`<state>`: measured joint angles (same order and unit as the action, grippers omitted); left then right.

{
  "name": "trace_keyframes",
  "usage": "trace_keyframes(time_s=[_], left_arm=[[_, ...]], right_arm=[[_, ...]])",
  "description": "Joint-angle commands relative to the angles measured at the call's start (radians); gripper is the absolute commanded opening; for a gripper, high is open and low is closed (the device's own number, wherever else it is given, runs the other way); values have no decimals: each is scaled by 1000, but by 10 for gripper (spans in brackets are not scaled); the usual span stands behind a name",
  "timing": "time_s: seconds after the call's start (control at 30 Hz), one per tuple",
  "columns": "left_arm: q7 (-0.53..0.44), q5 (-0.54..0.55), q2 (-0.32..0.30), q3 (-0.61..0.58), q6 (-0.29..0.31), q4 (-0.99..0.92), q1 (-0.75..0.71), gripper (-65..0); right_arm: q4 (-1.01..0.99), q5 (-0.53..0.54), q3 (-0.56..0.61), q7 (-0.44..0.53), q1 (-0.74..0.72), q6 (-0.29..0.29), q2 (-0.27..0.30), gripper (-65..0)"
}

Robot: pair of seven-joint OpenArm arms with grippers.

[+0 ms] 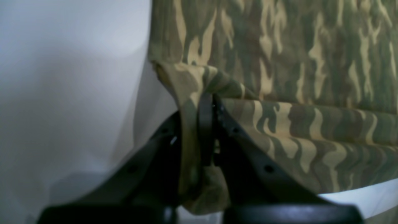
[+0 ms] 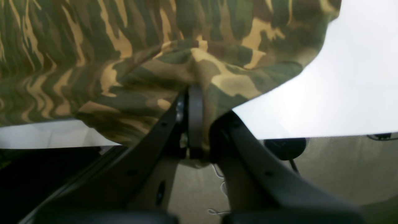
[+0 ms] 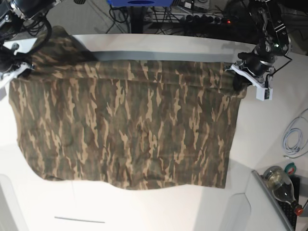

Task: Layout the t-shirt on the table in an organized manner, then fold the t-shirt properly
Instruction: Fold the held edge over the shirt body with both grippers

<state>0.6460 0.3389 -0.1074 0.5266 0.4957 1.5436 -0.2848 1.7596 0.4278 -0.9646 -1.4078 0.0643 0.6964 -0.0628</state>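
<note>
So the t-shirt [image 3: 130, 125] is spread pretty wide across the white tabletop [image 3: 159, 211] right now, stretched between the two arms; looks like the layout part is mostly there but not finished, since the far edge is bunched up in a band between the two grips and one piece sticks out past the right end effector [image 2: 194, 124]; the near hem is wavy too

Left end effector [image 1: 206, 130] is clamped tight on a pinch of the camo cloth, with the fabric running away from it and off to one side in its wrist view, bare tabletop on the other side; right end effector is squeezed closed on a fold of the shirt as well, cloth piled just beyond its tips and the tabletop edge right beside it, floor showing below

My guess on progress: early; the cloth is opened out flat-ish but nothing is folded yet, so smoothing that far edge, letting go, and then all the actual folds are left

Labels or writing: none I can read; no neck tag or collar shows in any view, just the camo print; there's a bottle [image 3: 281, 185] off past the left end effector near the tabletop corner but its label is too small to make out
</note>
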Motion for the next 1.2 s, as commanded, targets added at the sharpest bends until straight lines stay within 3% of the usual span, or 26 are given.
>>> trace_keyframes(time_s=[0.0, 0.1, 0.3, 0.5, 0.57, 0.67, 0.9, 1.17], left_arm=[[-22, 9, -13, 7, -19, 7, 15, -650], [-24, 9, -13, 3, -64, -16, 34, -650], [-21, 7, 13, 5, -67, -84, 106, -650], [18, 9, 13, 7, -76, -117, 169, -650], [74, 12, 15, 7, -127, -101, 190, -650], [85, 12, 16, 7, -164, -90, 200, -650], [91, -1, 50, -3, -168, -105, 286, -650], [84, -1, 45, 5, -168, -303, 393, -650]], right_arm=[[0, 13, 29, 17, -22, -25, 27, -650], [-79, 15, 100, 25, -57, -60, 50, -650], [-241, 13, 120, 114, -142, -114, 93, -650], [-313, 15, 120, 114, -188, -114, 154, -650], [-304, 19, 118, 94, -192, -114, 169, -650], [-303, 19, 118, 97, -195, -114, 172, -650], [-370, 15, 187, 134, -238, -114, 185, -650], [-521, 13, 238, 269, -281, -116, 217, -650]])
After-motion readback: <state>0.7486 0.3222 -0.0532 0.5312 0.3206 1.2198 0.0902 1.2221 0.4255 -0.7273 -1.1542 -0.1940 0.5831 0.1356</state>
